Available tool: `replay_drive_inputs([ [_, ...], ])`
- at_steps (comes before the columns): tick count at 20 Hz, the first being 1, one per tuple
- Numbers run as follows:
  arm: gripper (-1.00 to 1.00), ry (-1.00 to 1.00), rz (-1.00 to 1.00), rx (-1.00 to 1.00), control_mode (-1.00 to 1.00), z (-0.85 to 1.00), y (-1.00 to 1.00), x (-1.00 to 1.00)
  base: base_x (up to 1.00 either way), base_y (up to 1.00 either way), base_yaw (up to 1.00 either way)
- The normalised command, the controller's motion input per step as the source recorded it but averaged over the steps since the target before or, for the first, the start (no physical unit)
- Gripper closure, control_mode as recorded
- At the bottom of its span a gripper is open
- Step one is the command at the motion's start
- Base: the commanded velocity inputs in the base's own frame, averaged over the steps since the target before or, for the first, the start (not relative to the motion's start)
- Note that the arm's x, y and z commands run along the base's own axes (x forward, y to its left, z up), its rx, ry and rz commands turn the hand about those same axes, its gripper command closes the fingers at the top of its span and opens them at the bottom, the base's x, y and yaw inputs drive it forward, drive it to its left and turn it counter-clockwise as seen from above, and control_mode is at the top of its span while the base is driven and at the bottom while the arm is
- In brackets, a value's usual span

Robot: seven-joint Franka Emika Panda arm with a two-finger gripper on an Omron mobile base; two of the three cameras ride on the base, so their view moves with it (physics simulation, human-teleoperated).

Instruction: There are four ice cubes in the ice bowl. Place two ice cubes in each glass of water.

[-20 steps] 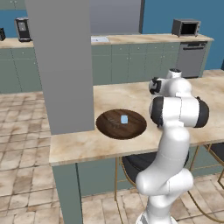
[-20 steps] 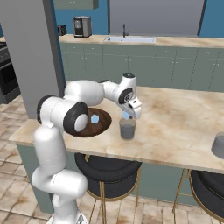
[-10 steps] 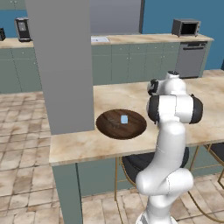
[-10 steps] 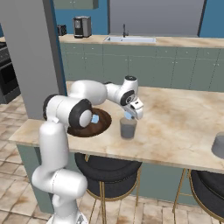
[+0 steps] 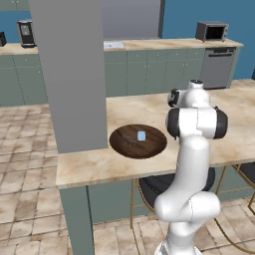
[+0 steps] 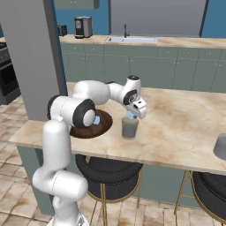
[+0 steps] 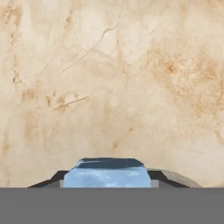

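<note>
At the centre of the right base view, the two-finger gripper pinches a small pale blue ice cube just above a clear water tumbler. Another cube lies in the dark wooden bowl, mid-frame in the left base view.

One wooden bowl, one ice cube inside (another in the pincer), two glasses.
</note>
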Motion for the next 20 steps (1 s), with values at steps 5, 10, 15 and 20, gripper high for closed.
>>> replay_drive_inputs([
  [5,1.0,-0.1,0.0,0.02,-1.0,0.01,-0.25,-0.52,0.0,0.0,0.0],
  [10,1.0,-0.13,0.0,0.0,-1.0,0.14,0.01,-0.22,0.0,0.0,0.0],
  [15,1.0,-0.13,0.0,0.0,-1.0,0.08,0.21,-0.17,0.0,0.0,0.0],
  [20,1.0,-0.02,0.01,0.0,-1.0,-0.01,0.16,-0.12,0.0,0.0,0.0],
])
